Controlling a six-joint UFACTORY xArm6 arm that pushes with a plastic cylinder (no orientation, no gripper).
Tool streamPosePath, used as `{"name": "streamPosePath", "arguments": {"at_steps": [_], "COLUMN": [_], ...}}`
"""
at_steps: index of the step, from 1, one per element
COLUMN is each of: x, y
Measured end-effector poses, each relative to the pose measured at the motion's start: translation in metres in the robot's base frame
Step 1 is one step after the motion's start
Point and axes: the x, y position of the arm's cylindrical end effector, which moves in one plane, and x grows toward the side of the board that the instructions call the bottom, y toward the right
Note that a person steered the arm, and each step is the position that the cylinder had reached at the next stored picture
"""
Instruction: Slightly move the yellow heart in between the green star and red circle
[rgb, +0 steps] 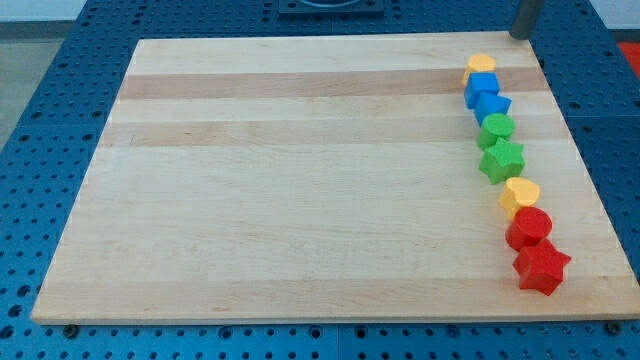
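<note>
Yellow heart (520, 193) sits between the green star (502, 160) and the red circle (529, 227), touching both, near the wooden board's (300, 180) right edge. Eight blocks form one curved column: two yellow, two blue, two green, two red. My tip (519, 33) stands at the view's top right, just over the board's corner, well apart from every block.

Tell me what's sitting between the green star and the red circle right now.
The yellow heart sits between the green star and the red circle, as the camera view shows. It looks close against the circle.
</note>
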Motion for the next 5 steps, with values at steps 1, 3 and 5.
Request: {"name": "streamPosePath", "arguments": {"at_steps": [1,3,5], "x": [0.01,0.097,0.121], "y": [0.0,0.0,-0.021]}}
